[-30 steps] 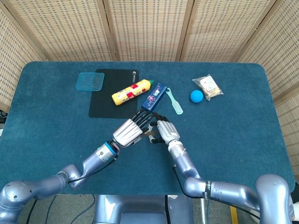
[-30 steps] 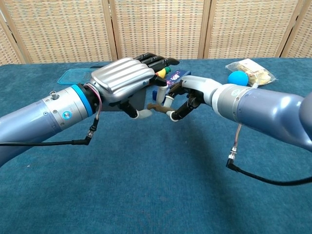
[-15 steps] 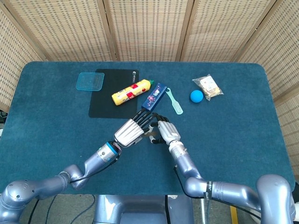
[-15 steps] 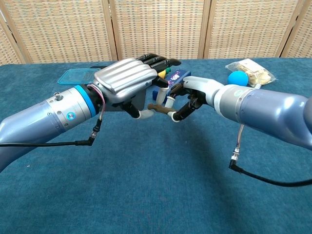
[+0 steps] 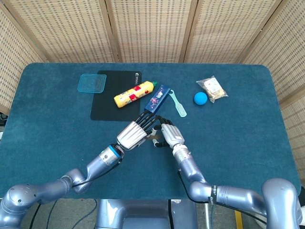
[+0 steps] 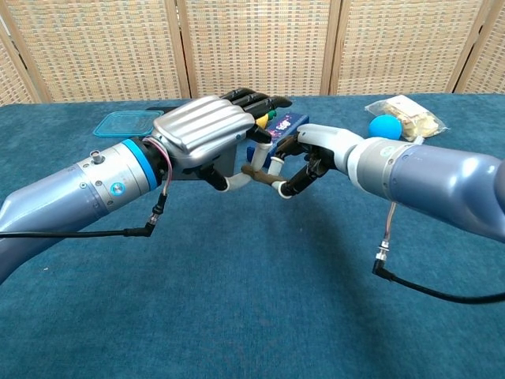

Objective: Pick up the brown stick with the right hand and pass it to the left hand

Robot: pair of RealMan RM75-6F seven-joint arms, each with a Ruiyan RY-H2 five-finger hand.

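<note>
Ribbed, glossy metal plates cover the left hand (image 6: 207, 134) above the matt, napped teal table (image 6: 237, 300) cloth.

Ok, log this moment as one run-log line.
phase: handover mid-air | brown stick: between both hands | right hand: holds stick | left hand: fingers at stick's other end, grip unclear | transfer: not complete

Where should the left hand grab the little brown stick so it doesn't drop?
Probably the bare end of the brown stick that pokes out toward the left hand. The right hand pinches the other end, lifted above the table and lying roughly level, so coming in from the left hand's own side, fingers closing around that free end, looks best.
</note>
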